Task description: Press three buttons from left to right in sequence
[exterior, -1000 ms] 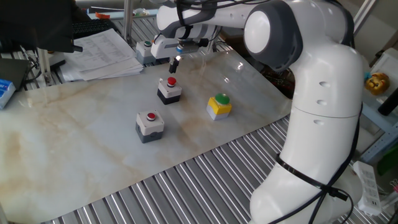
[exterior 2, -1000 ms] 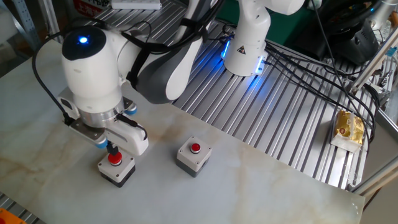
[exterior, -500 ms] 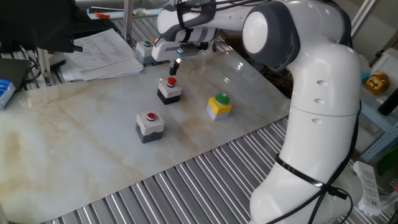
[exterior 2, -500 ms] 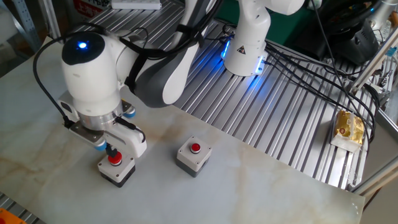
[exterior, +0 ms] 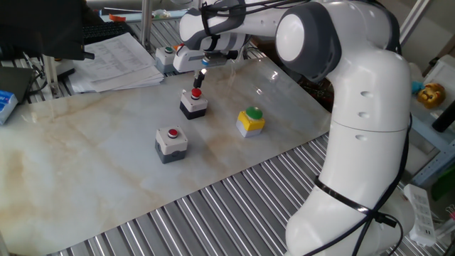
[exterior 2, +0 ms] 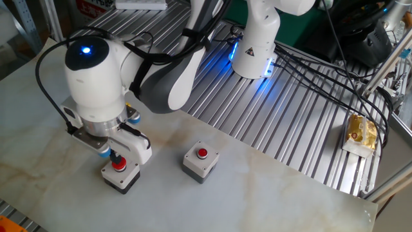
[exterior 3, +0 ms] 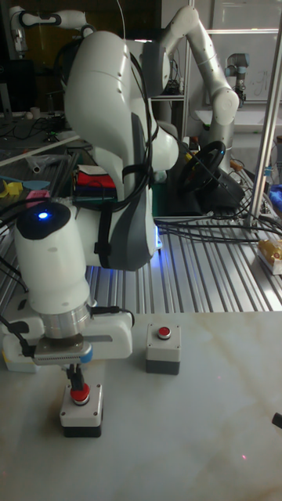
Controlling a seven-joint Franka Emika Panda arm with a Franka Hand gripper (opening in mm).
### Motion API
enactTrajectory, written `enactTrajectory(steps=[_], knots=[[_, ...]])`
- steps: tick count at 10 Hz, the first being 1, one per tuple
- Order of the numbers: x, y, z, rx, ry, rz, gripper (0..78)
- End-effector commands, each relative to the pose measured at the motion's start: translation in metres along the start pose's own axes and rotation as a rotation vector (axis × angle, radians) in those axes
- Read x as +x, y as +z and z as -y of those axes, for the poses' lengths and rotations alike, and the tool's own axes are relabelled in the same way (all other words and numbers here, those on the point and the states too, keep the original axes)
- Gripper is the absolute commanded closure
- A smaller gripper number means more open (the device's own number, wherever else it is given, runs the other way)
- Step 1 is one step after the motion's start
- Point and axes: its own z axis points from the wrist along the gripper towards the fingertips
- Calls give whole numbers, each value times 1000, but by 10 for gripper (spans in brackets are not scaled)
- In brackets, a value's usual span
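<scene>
Pale marble-patterned tabletop (exterior: 85,156) sits over a ribbed metal bench, with a stack of printed papers (exterior: 117,60) at its far left edge in one fixed view. On the marble stand 3 small push-button boxes. Seen from that fixed view, the first light-grey box with a dark base and small red button (exterior: 171,143) is nearest the camera and furthest left. The second light-grey box with a dark base and red button (exterior: 193,102) stands behind it and a little to the right. The yellow box with a large green dome button (exterior: 250,120) stands to the right of both, apart from them.

A large white Franka arm reaches across the table from the right. Its gripper (exterior: 198,80) points straight down above the second grey box. In the tall fixed view the dark fingertips (exterior 3: 76,380) come down onto, or just above, that box's red button (exterior 3: 80,395); actual contact cannot be confirmed. The other fixed view shows the same: the gripper (exterior 2: 116,156) sits directly over the red button, with the first grey box (exterior 2: 200,161) well apart to its right. The fingers are closed; the tips are small, dark and overlap.

Behind the table, black cables run across the ribbed metal, and a blue light glows on the arm's wrist (exterior 2: 84,47).
</scene>
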Motion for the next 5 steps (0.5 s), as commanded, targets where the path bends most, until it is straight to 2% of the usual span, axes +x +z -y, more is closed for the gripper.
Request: enactTrajectory(steps=[1, 5], knots=[[1, 3, 4, -2, -4, 5, 776], [4, 9, 1, -5, 2, 14, 776]])
